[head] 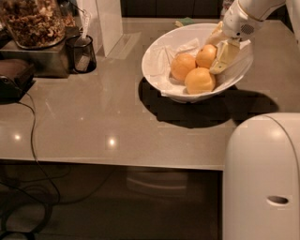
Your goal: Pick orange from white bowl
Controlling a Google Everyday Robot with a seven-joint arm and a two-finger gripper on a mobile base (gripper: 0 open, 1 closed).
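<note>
Centre cream gripper (216, 55) around rearmost round orange (204, 57) in glossy white bowl (154, 65), grey desk's (93, 117) far-right corner. It is part open.

— What does the arm (251, 11) look like?
— Glossy white and rounded, with a grey speckled patch (247, 29) near the wrist. The gripper (220, 55) is pale cream, inside the white bowl (154, 63).
— And the body?
— A smooth white domed shell (262, 164) with one small oval slot (278, 200).

Gripper (216, 55): was inside the white bowl (157, 58), against the rear orange (205, 56).
Neighbours: two more oranges (183, 66) lay beside it, on crumpled paper (188, 46).
</note>
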